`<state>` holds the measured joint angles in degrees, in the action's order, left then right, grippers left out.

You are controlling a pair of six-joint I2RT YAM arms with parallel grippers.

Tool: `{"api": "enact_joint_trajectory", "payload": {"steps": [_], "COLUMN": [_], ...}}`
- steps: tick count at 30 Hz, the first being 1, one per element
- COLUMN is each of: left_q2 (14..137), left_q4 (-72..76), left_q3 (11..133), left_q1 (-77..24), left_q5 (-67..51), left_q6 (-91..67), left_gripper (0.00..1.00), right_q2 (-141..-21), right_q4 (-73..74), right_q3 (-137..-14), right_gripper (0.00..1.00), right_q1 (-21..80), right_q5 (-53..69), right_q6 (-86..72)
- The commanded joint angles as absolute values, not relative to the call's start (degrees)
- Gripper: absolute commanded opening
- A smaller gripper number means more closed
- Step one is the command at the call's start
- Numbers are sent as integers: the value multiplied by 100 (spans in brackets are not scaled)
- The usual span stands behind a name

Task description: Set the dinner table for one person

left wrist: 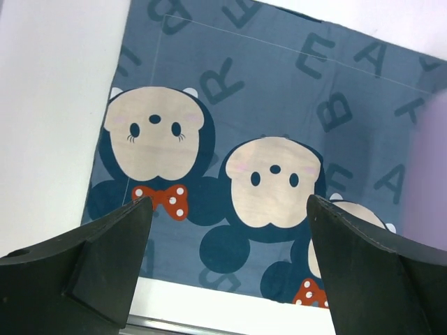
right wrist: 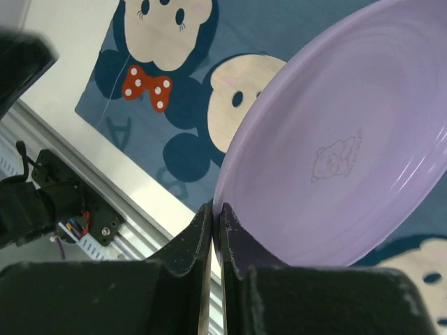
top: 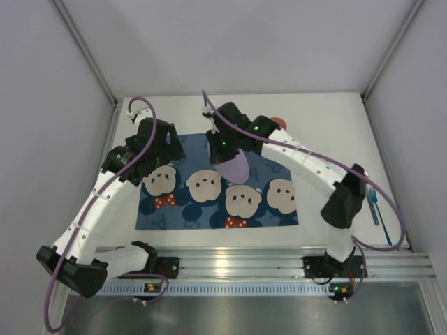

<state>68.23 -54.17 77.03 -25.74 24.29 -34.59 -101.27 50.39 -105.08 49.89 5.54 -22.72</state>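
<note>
The left hand (left wrist: 229, 204) hangs with its two black fingers (left wrist: 105, 258) spread wide apart. Seen between and beyond them, a blue mat (left wrist: 279, 91) printed with mouse faces and letters lies flat on the white bench (left wrist: 49, 105). Beyond the right finger, a blurred lavender shape (left wrist: 427, 174) covers the mat's far side.

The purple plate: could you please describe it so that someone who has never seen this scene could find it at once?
On the white tabletop lies a dark blue mat printed with cartoon mouse faces. Over the mat's far middle, the right gripper pinches the rim of a round plate. It is the only pale lilac thing, unlike the cream faces around it.
</note>
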Motion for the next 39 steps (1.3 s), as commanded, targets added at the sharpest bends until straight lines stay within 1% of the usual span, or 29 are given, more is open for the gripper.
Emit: {"api": "enact_joint_trajectory", "payload": {"steps": [1, 5, 8, 11, 14, 15, 16, 18, 19, 21, 22, 24, 25, 27, 28, 30, 31, 33, 34, 35, 36, 37, 38, 39], "left_q2": [6364, 6100, 5907, 5740, 5599, 5555, 5537, 5528, 5537, 5624, 5660, 5809, 5862, 6046, 6108, 6274, 6319, 6503, 6591, 6679, 6854, 6951, 7039, 7197], "left_q4": [-5783, -6099, -6328, -6530, -6679, -6697, -6715, -6741, -6741, -6697, -6689, -6627, -6592, -6435, -6355, -6197, -5987, -5749, -5548, -5433, -5319, -5074, -4949, -4835], "left_q3": [7541, 7550, 7602, 7585, 7541, 7532, 7524, 7515, 7523, 7567, 7593, 7664, 7690, 7787, 7822, 7892, 7893, 7884, 7875, 7875, 7875, 7892, 7910, 7919], "left_q1": [-2549, -2549, -2549, -2549, -2549, -2540, -2549, -2549, -2540, -2540, -2549, -2540, -2540, -2540, -2540, -2540, -2531, -2540, -2540, -2540, -2540, -2540, -2549, -2549], "left_q5": [2689, 2786, 2882, 2935, 2962, 2962, 2962, 2962, 2962, 2962, 2997, 3032, 3032, 3015, 2997, 2892, 2848, 2621, 2523, 2427, 2165, 2014, 1856, 1550], "left_q6": [-3638, -3788, -3823, -3885, -3955, -3955, -3955, -3938, -3894, -3832, -3754, -3674, -3569, -3481, -3402, -3323, -3305, -3278, -3252, -3252, -3217, -3182, -3164, -3155], "left_gripper": [97, 97, 97, 97, 97, 97, 97, 97, 97, 98, 98, 98, 99, 99, 99, 99, 99, 99, 98, 98, 98, 97, 96, 95], "right_q2": [-11254, -12382, -13024, -13455, -13772, -13833, -13921, -13974, -13992, -13983, -13940, -13817, -13581, -13256, -12836, -12316, -11722, -11060, -10387, -10032, -9332, -8986, -8643, -8039], "right_q4": [4965, 5159, 5203, 5151, 5037, 4923, 4844, 4747, 4729, 4685, 4693, 4693, 4693, 4685, 4676, 4667, 4658, 4641, 4632, 4632, 4623, 4632, 4632, 4693], "right_q3": [-11380, -12626, -13120, -13210, -13123, -13079, -13017, -12929, -12911, -12850, -12824, -12718, -12648, -12420, -12323, -11928, -11753, -11059, -10474, -10155, -9821, -9121, -8758, -8406], "right_gripper": [0, 0, 0, 0, 0, 2, 9, 14, 24, 34, 48, 59, 67, 75, 85, 94, 100, 100, 100, 100, 100, 100, 100, 100], "right_q1": [5229, 5265, 5291, 5326, 5379, 5422, 5449, 5519, 5554, 5563, 5563, 5546, 5537, 5476, 5449, 5327, 5257, 4977, 4835, 4660, 4188, 3897, 3572, 2803], "right_q5": [387, 536, 746, 957, 1396, 1711, 1836, 2003, 2013, 2109, 2118, 2084, 2022, 1821, 1715, 1330, 1171, 689, 529, 397, 195, 141, 97, 27], "right_q6": [-2127, -2223, -2382, -2513, -2628, -2689, -2716, -2733, -2733, -2725, -2716, -2576, -2532, -2383, -2330, -2171, -2127, -2013, -1995, -1978, -1995, -2013, -2074, -2092]}}
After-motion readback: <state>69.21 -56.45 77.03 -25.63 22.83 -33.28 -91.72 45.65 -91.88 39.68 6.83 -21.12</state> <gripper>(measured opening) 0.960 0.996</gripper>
